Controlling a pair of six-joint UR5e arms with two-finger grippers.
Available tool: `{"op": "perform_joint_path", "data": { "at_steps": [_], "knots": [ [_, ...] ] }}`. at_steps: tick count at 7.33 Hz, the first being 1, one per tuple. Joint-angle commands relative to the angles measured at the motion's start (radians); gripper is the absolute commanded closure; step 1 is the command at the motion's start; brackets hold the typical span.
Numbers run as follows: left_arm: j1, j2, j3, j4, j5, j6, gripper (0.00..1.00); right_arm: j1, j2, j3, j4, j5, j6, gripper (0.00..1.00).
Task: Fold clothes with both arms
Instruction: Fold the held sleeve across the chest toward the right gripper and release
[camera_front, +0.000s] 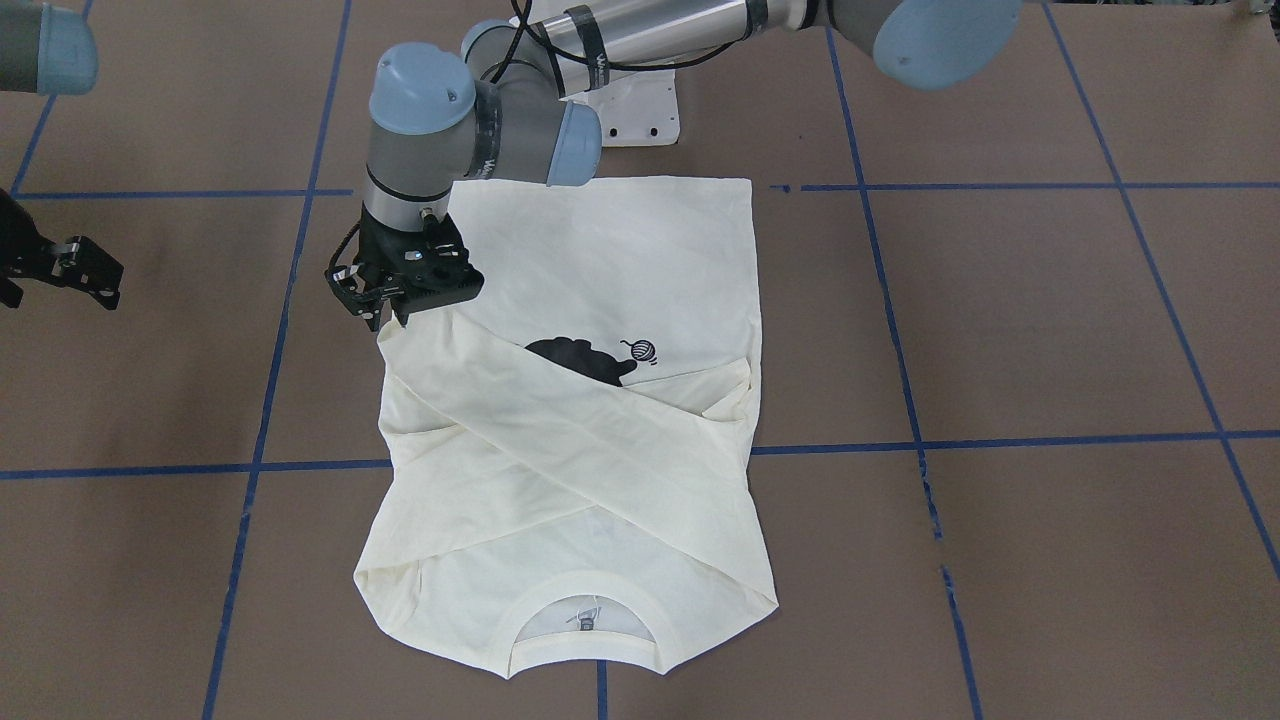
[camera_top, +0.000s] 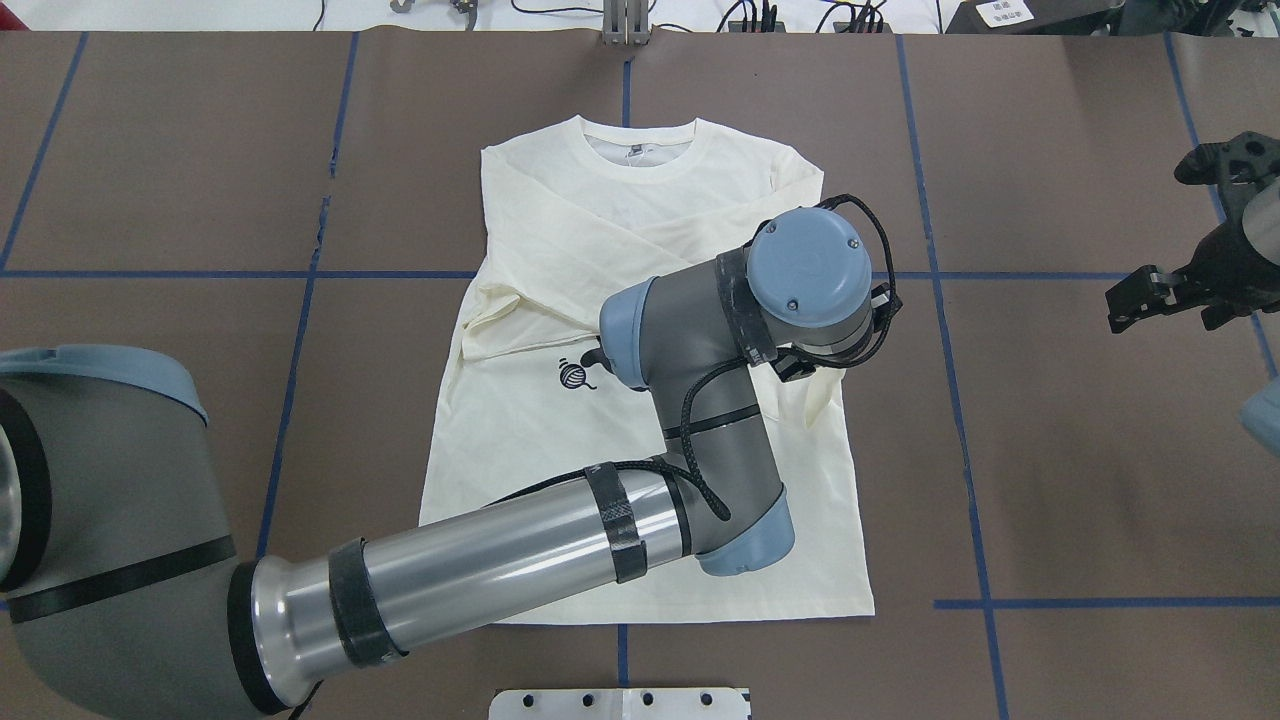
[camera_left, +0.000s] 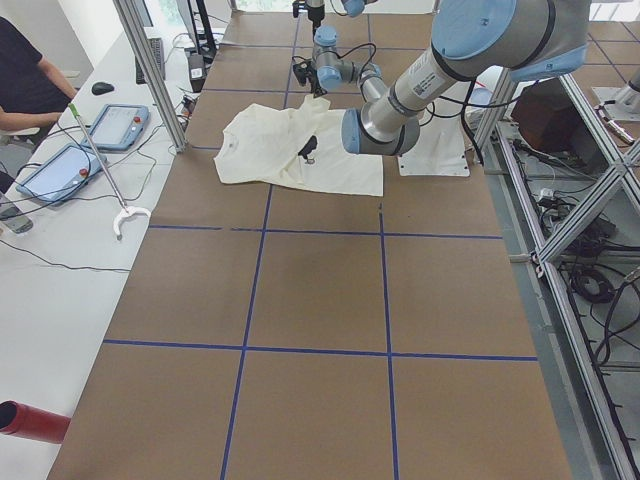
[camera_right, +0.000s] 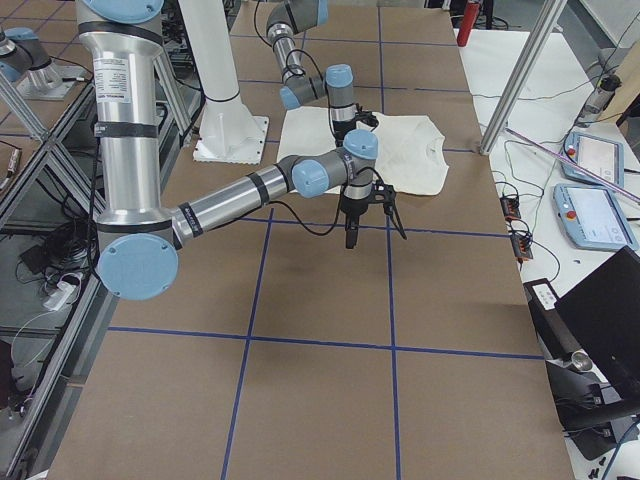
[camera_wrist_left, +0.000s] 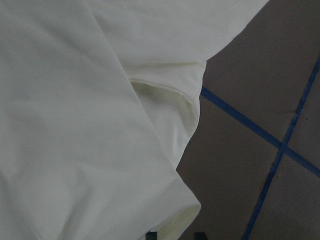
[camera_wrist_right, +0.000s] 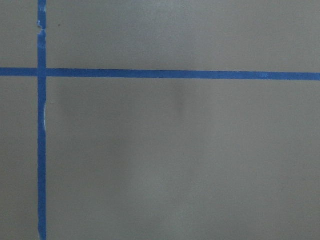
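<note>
Shirt (camera_front: 620, 260) lay print-up on the tabletop (camera_front: 1000, 320), sleeves being folded in.
Left pincer (camera_front: 385, 312) was letting go of a cuff (camera_front: 392, 336); right pincer (camera_front: 92, 275) hung open and empty. Next, probably: finish releasing it.

— What couldn't you see?
— The folded sleeve (camera_front: 560, 430) covered most of the cat print (camera_front: 570, 355). Overhead, my left arm (camera_top: 700, 330) hid my left gripper (camera_front: 383, 308); whether it gripped the cuff (camera_wrist_left: 185, 215), I couldn't tell.
</note>
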Motion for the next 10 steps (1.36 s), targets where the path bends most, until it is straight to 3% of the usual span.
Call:
{"op": "perform_joint_path", "data": {
  "at_steps": [1, 2, 4, 5, 7, 8, 10],
  "knots": [
    [0.003, 0.065, -0.077, -0.033, 0.01, 0.077, 0.0, 0.0, 0.005, -0.005, 0.001, 0.0, 0.001, 0.0],
    [0.001, 0.091, -0.137, -0.016, 0.007, 0.077, 0.0, -0.002, 0.005, -0.005, 0.001, 0.0, 0.001, 0.0],
    [-0.005, 0.122, -0.251, 0.186, 0.008, 0.177, 0.0, -0.006, 0.037, 0.004, 0.002, -0.002, 0.069, 0.0],
    [-0.012, 0.228, -0.406, 0.257, 0.008, 0.245, 0.0, -0.055, 0.06, 0.015, 0.029, 0.001, 0.161, 0.0],
    [-0.028, 0.457, -0.726, 0.427, 0.007, 0.438, 0.0, -0.19, 0.058, 0.022, 0.233, -0.011, 0.456, 0.0],
    [-0.035, 0.566, -0.837, 0.464, 0.005, 0.524, 0.0, -0.254, 0.048, 0.057, 0.253, -0.029, 0.549, 0.0],
    [-0.043, 0.779, -1.014, 0.455, 0.004, 0.662, 0.0, -0.483, 0.046, 0.128, 0.254, -0.202, 0.774, 0.0]
  ]
}}
